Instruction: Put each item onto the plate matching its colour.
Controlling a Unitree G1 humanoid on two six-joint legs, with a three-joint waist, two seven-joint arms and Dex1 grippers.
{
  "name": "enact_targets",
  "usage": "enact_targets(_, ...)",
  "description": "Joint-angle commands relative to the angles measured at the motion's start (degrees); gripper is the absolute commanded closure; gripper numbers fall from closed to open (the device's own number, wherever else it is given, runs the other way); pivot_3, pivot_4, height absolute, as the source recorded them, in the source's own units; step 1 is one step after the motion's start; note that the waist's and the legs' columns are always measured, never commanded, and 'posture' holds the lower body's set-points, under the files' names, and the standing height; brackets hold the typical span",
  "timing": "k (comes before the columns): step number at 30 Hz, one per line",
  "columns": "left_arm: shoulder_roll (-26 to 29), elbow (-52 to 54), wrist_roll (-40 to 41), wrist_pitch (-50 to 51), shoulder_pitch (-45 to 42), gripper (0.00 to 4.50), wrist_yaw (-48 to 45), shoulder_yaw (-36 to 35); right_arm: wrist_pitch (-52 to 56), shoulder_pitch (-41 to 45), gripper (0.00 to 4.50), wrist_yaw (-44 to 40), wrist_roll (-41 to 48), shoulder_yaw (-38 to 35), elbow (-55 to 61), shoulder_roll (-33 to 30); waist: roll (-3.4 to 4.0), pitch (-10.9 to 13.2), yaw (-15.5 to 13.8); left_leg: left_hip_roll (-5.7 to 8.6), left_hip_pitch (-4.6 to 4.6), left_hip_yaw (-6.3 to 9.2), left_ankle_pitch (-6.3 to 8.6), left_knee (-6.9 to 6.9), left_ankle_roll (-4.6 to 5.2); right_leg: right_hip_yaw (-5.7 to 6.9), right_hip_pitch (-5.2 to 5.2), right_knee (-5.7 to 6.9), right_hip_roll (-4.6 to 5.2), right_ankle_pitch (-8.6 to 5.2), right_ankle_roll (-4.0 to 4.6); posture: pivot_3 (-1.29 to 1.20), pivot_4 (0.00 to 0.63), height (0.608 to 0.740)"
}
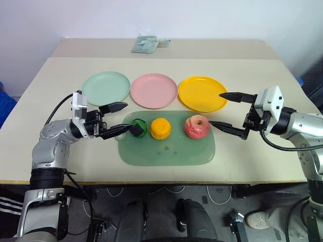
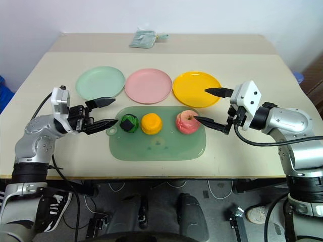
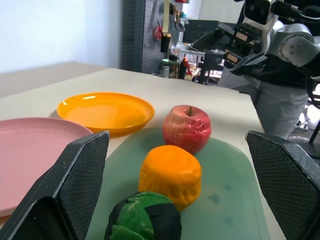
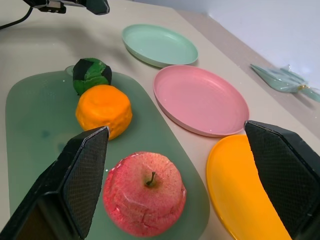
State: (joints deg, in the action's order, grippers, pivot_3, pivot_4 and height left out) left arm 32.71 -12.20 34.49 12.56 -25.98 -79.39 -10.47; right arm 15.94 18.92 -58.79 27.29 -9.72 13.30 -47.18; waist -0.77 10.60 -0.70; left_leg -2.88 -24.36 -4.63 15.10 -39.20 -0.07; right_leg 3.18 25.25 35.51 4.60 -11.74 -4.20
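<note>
Three toy foods lie in a row on a pale green mat: a dark green and black round one, an orange one and a pinkish-red apple. Behind the mat stand a mint green plate, a pink plate and a yellow-orange plate, all bare. My left gripper hangs open just left of the green item, pointing at it. My right gripper is open to the right of the apple, one finger over the yellow-orange plate's edge. Neither holds anything.
A small greenish packet lies at the far edge of the beige table. The table's front edge runs close below the mat. In the left wrist view, shelves and a chair stand beyond the table.
</note>
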Motion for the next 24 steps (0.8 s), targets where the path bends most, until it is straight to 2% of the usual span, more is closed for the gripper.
enact_targets(1,0.92,-0.3,0.52,-0.24,-1.12,0.0,-0.85,-0.47,0.24,0.01,0.09,1.06,0.89,-1.78,3.09,-0.31,0.0,0.0,0.0,0.0,0.0,0.0,0.0,0.0,0.0,0.0,0.0,0.0,0.0,0.0,0.0,0.0,0.15,0.74)
enact_targets(7,3.32,-6.85,-1.08,-0.69,-4.84,0.0,-5.62,0.82,2.09,-1.79,0.09,4.72,1.02,-1.33,8.28,0.78,0.0,0.0,-0.02,0.0,0.0,0.0,0.0,0.0,0.0,0.0,0.0,0.0,0.0,0.0,0.0,0.0,0.15,0.74)
enact_targets(10,3.63,-10.39,-4.63,-4.06,-6.53,0.0,-7.12,2.9,1.87,-2.79,0.09,5.45,0.78,-1.38,9.61,1.22,0.0,0.0,-0.01,0.0,0.0,0.0,0.0,0.0,0.0,0.01,0.01,0.0,-0.01,0.0,0.01,0.0,0.15,0.74)
enact_targets(13,3.23,-12.05,-6.34,-5.31,-7.16,0.0,-8.13,4.58,4.18,-3.73,0.09,5.72,3.1,-0.98,12.7,1.38,0.01,0.0,-0.03,0.01,-0.01,-0.02,0.0,0.0,0.0,0.0,0.0,-0.01,0.0,-0.01,0.01,0.0,0.15,0.74)
enact_targets(24,1.86,-20.87,-12.49,-14.51,-10.57,0.0,-8.35,7.09,5.99,-2.26,0.09,8.88,2.45,3.06,18.53,2.57,0.0,0.0,-0.03,0.0,-0.01,0.0,0.0,-0.01,0.0,0.0,0.01,0.0,0.0,-0.01,0.01,0.0,0.15,0.74)
